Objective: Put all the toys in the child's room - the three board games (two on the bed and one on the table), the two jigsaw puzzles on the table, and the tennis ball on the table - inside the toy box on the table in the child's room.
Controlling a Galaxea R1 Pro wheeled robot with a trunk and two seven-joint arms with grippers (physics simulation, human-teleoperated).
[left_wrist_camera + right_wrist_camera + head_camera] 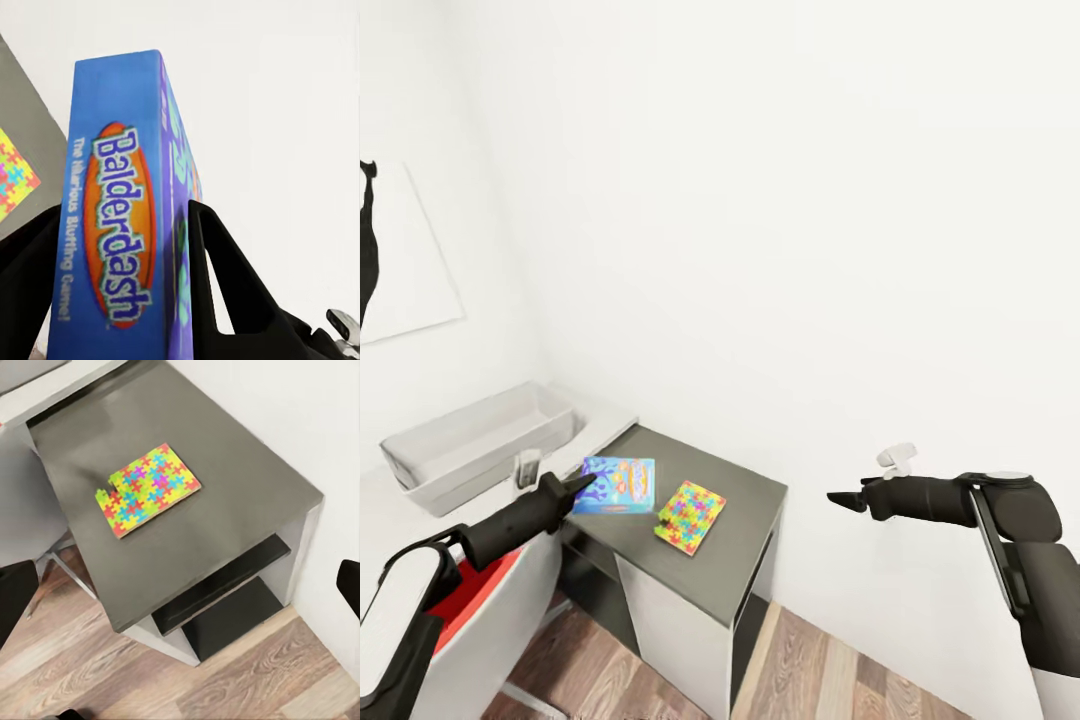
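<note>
My left gripper (582, 483) is shut on the near edge of the blue board game (616, 485), a box marked Balderdash (120, 112). It hangs just over the left end of a dark grey cabinet top (750, 495). Beside it, one jigsaw puzzle (691, 516) lies flat on that top. The light grey toy box (420, 488) stands to the left on the pale table (380, 525), with nothing visible inside. My right gripper (845, 497) hovers open in mid-air to the right of the cabinet, its fingers (15, 592) wide apart.
The cabinet has open shelves (225, 607) beneath and stands against a white wall. Wood plank floor (830, 670) lies in front. A red-seated white chair (475, 600) sits under my left arm. A black silhouette picture (400, 260) hangs at the left.
</note>
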